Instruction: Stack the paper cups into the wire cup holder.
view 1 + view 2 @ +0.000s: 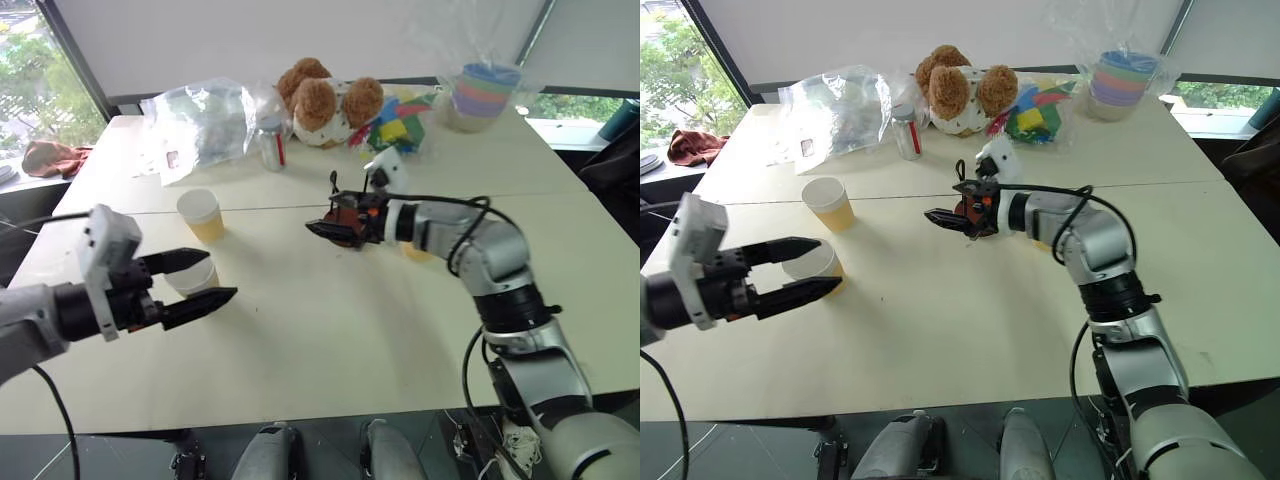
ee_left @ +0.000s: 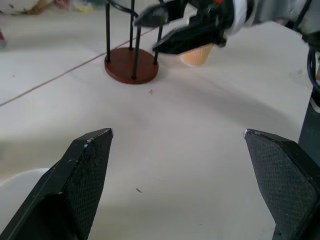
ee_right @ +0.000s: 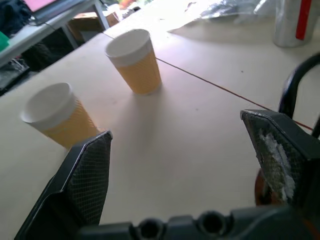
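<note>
**Left eye view: both end effectors up over the table, nothing held**

Left eye view shows a big pale table (image 1: 330, 330). The left end effector (image 1: 205, 280) hangs above the near left part of the table. Its two black fingers are spread wide and there is nothing between them. Just behind its fingers stands one paper cup (image 1: 812, 266), upright on the table. A second paper cup (image 1: 202, 214) stands upright a bit farther back, near the seam that runs across the table.

The right end effector (image 1: 322, 226) is out over the middle of the table and points toward the left side. Its fingers are spread wide too, and they grasp nothing. The wire cup holder (image 2: 131, 64) stands on the table right by this end effector. In the left wrist view you can see its round red-brown base and thin black wires going up, and the right end effector's fingers are up among the tops of the wires. I cannot tell if they touch the wires. No cup is in the holder. A third paper cup (image 2: 197, 54) stands just past the holder, partly hidden by the right arm.

The right wrist view looks between its own open fingers at the two cups on the left side, both upright and apart from each other.

At the back of the table lie a clear plastic bag (image 1: 200, 120), a brown teddy bear (image 1: 325, 100), a small silver can (image 1: 272, 143), some bright toys (image 1: 395, 125) and a stack of pastel cups (image 1: 485, 90) in clear wrap.
</note>
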Controlling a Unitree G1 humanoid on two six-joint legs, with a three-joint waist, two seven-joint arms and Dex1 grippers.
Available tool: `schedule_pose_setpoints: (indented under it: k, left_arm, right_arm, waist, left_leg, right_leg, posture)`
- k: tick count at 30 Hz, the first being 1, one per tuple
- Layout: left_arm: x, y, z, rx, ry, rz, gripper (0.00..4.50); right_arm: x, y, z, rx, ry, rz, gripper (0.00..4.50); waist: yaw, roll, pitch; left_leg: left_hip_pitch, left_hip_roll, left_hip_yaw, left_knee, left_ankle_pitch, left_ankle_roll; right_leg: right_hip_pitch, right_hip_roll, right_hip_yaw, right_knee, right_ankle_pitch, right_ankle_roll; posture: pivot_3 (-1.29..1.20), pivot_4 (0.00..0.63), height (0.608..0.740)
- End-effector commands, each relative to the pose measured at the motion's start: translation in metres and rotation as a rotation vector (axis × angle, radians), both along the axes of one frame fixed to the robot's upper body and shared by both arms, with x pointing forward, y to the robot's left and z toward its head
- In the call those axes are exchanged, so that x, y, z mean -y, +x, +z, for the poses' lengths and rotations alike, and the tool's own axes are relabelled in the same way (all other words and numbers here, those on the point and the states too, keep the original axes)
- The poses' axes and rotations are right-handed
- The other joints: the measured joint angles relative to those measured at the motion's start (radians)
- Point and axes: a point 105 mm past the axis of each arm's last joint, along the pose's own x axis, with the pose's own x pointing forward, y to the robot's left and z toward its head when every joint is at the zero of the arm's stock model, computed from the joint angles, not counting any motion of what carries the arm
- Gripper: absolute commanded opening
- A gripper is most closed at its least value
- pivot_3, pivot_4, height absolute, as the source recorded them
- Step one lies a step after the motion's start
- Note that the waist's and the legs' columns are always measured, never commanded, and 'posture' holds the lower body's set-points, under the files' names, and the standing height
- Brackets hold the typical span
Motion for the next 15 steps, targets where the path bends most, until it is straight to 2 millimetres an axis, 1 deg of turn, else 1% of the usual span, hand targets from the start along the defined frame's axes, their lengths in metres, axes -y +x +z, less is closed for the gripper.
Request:
schedule_pose_setpoints:
  k: [1,3,6,7,9,11,13,15]
  left_arm:
    - [-0.007,-0.005,0.018,0.048,-0.01,0.026,4.33]
    - [-0.011,-0.007,0.017,0.039,-0.009,0.044,4.33]
    - [-0.015,-0.009,0.013,0.02,-0.017,0.062,4.33]
    - [-0.016,-0.009,0.012,0.016,-0.02,0.067,4.33]
    - [-0.018,-0.009,0.009,0.011,-0.024,0.073,4.33]
    - [-0.019,-0.008,0.008,0.005,-0.027,0.073,4.33]
    - [-0.019,-0.007,0.008,0.006,-0.025,0.067,4.33]
    - [-0.018,-0.005,0.01,0.015,-0.023,0.06,4.33]
  right_arm:
    - [0.0,0.009,0.028,0.129,0.001,-0.045,4.5]
    - [0.001,0.009,0.037,0.139,0.029,-0.043,4.5]
    - [0.001,-0.002,0.05,0.134,0.085,0.015,4.5]
    - [0.001,-0.007,0.052,0.139,0.089,0.038,4.5]
    - [0.002,-0.01,0.055,0.148,0.088,0.039,4.5]
    - [0.004,-0.007,0.055,0.164,0.071,-0.004,4.5]
    - [0.007,0.003,0.052,0.176,0.031,-0.078,4.5]
    - [0.006,0.01,0.05,0.181,0.023,-0.114,4.5]
  waist:
    - [-0.002,0.0,0.0]
    - [-0.004,0.0,0.0]
    - [-0.004,0.0,0.0]
    - [-0.003,0.0,0.0]
    - [-0.003,0.0,0.0]
    - [-0.003,0.0,0.0]
    - [-0.003,0.0,0.0]
    - [-0.003,0.0,0.0]
  left_leg:
    - [0.0,0.0,0.0,0.0,0.0,0.0]
    - [0.0,0.0,0.0,-0.001,0.0,0.0]
    - [0.0,0.001,0.0,-0.001,0.0,-0.001]
    - [0.0,0.001,0.0,-0.001,0.0,-0.001]
    - [0.0,0.001,0.0,-0.001,0.001,-0.001]
    - [0.0,0.001,0.0,-0.001,0.001,-0.001]
    - [0.001,0.001,0.0,-0.001,0.001,-0.002]
    - [0.001,0.001,0.0,-0.001,0.001,-0.002]
  right_leg:
    - [0.0,0.0,0.0,0.0,0.0,0.0]
    - [-0.001,0.002,0.0,0.0,0.0,0.0]
    - [0.0,0.002,0.0,0.0,0.0,0.0]
    - [0.0,0.002,0.0,0.0,0.0,0.0]
    - [0.0,0.002,0.0,0.0,0.0,0.0]
    - [0.0,0.002,0.0,0.0,0.0,0.0]
    - [0.0,0.002,0.0,0.0,0.0,0.0]
    - [0.0,0.002,0.0,0.001,0.0,0.0]
  posture:
    - [0.0,0.15,0.74]
    - [0.0,0.15,0.74]
    - [0.0,0.15,0.74]
    - [0.0,0.15,0.74]
    - [0.0,0.15,0.74]
    - [0.0,0.15,0.74]
    - [0.0,0.15,0.74]
    - [0.0,0.15,0.74]
